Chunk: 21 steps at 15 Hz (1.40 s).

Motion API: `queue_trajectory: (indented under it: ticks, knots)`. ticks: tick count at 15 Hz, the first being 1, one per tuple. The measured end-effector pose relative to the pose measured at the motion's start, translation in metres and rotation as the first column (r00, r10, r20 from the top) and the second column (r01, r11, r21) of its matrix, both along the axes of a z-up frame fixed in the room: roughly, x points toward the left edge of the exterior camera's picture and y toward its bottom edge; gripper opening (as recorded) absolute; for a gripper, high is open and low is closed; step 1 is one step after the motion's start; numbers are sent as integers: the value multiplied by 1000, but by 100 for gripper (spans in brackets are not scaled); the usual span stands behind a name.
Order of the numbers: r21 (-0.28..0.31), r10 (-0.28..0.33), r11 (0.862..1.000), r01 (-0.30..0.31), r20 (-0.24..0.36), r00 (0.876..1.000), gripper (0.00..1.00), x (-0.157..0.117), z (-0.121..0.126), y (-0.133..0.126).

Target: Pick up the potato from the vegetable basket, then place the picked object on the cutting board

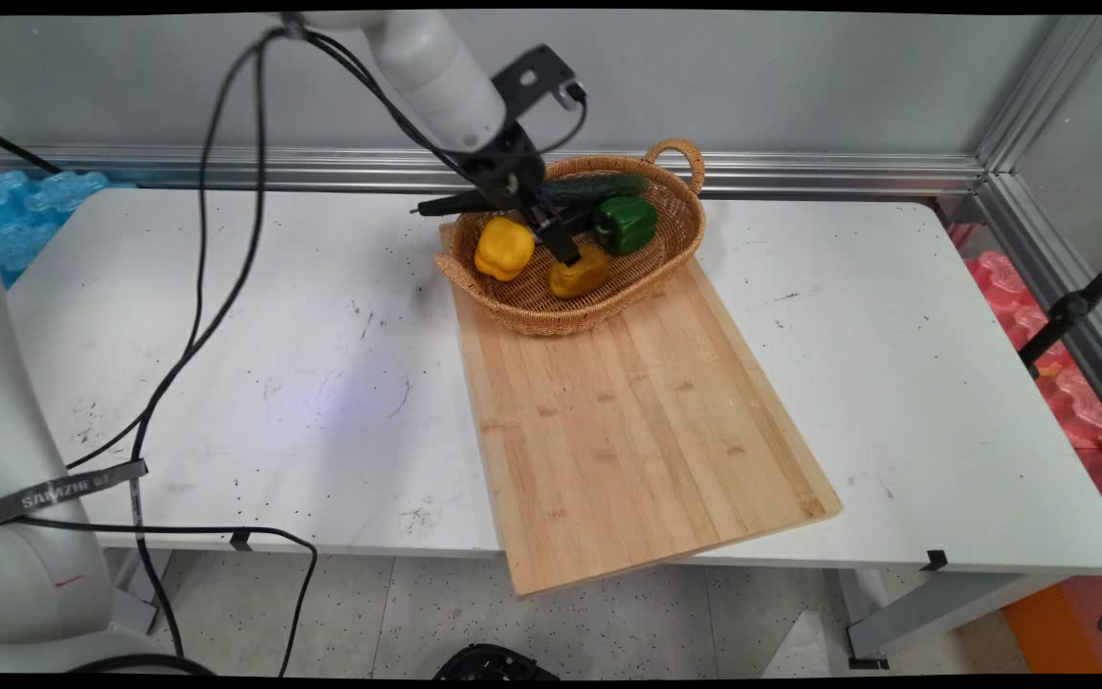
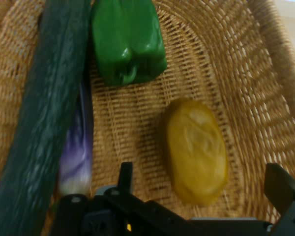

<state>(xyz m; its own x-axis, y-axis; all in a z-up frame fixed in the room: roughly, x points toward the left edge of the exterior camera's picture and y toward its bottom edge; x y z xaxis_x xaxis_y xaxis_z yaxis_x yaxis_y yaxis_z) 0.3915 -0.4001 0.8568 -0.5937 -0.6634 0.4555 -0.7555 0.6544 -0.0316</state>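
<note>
Pincer (image 2: 201,184) wide open, empty, over potato (image 2: 196,150); eggplant (image 2: 77,147) half hidden under cucumber (image 2: 42,118)

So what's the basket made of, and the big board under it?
The basket looks like woven wicker or rattan: tan strands cross in a tight weave, with a matte finish. The board looks like pale wood, perhaps bamboo: long glued strips with grain lines and small dark knots, smooth and unpainted.

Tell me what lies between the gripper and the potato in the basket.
Nothing visible. The open gripper hangs right over the potato, a finger on either side; the green pepper and cucumber lie apart from it in the basket.
</note>
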Motion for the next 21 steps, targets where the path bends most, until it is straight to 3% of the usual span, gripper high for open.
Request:
queue_trajectory:
  ticks: [4,11,12,16,21]
  knots:
    - [7,13,1000,-13,3,1000,100,-16,-30,-17]
    - [17,25,1000,-25,14,1000,100,-30,-60,-30]
    - [17,24,1000,-24,16,1000,0,-31,-62,-31]
    - [18,13,1000,-14,24,1000,0,-32,-60,-29]
    - [10,5,1000,-5,30,1000,0,-26,-31,-16]
